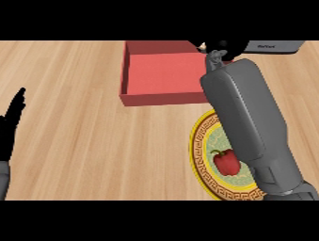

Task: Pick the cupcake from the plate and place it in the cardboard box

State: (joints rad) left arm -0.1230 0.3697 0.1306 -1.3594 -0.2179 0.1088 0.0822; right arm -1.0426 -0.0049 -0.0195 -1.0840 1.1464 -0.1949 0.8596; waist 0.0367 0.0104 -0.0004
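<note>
A red open box [163, 74] lies at the top centre of the wooden counter. My right forearm reaches across its right side. My right hand [222, 48] sits over the box's far right corner, fingers curled. A small pale and brown bit of the cupcake [202, 45] peeks out at the hand's left; the rest is hidden. The yellow-rimmed plate [202, 155] lies in front of the box, partly under my forearm, and holds a red bell pepper [226, 161]. My left hand [2, 134] rests open at the left edge, fingers up.
The box's front wall [165, 99] stands between the plate and the box floor. Bare wooden counter [78, 141] spreads between my left hand and the plate.
</note>
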